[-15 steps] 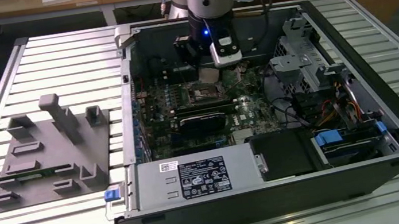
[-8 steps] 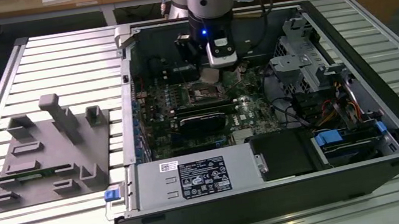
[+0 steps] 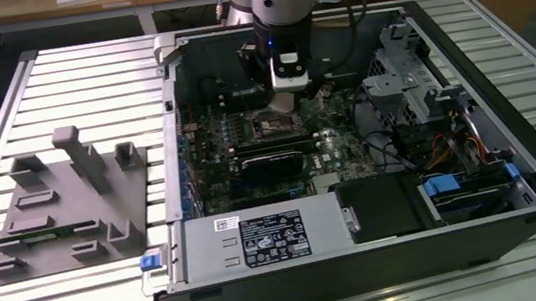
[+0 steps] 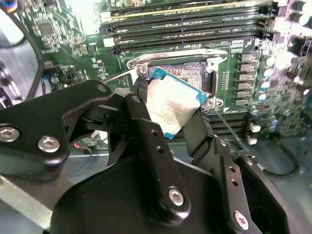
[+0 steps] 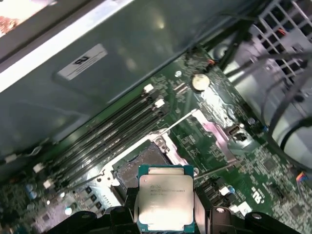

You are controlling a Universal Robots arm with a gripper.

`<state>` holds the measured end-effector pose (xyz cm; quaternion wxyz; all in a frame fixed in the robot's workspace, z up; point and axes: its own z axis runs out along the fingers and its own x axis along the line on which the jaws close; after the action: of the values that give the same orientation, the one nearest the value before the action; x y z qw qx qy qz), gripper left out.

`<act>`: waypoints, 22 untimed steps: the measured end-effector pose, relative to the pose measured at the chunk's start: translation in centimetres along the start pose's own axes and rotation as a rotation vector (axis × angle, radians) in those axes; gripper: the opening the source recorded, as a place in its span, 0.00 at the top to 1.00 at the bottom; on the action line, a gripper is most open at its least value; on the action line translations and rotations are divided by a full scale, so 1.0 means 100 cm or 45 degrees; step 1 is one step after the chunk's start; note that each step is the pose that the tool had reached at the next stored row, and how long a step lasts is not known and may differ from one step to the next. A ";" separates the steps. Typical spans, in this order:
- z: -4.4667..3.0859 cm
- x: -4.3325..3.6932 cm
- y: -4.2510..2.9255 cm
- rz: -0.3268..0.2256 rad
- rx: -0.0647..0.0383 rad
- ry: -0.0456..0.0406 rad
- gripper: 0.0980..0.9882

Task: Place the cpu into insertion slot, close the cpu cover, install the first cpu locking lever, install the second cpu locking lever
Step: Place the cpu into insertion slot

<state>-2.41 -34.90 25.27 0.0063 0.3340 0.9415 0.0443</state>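
You're on the first step here: the black two-finger gripper [image 4: 170,117] is clamped on the cpu [image 4: 173,105], a small flat square chip with a pale silvery metal top and a blue-green edge, one finger on each of two opposite sides. In the first wrist view the cpu [image 5: 165,201] hangs just short of the insertion slot [image 5: 141,163], the small square socket with a dark centre and thin silver rim, and I judge the two are apart, not touching. In the second wrist view the chip sits skewed against the insertion slot [image 4: 179,69], corners not squared to the rim. The cpu cover [image 5: 214,132], a thin silver metal frame plate, looks swung open beside the socket, and two thin wire levers [image 5: 178,122] stand released, so nothing is closed or latched yet. In the exterior view you see the gripper [image 3: 283,104] at upper centre of the frame, inside the open black computer case [image 3: 366,262], just over the insertion slot [image 3: 275,124]. This placement calls for turning the chip square with the rim, levelling it, and a gentle straight descent; the long black memory slots [image 5: 112,131] run close alongside.
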 end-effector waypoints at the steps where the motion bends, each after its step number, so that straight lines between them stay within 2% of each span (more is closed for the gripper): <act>1: 0.0001 0.0000 0.0000 0.023 0.000 -0.002 0.51; 22: 0.0025 -0.0001 -0.0002 0.507 -0.009 -0.045 0.51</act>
<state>-2.41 -34.90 25.03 0.0149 0.5145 0.8564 0.0422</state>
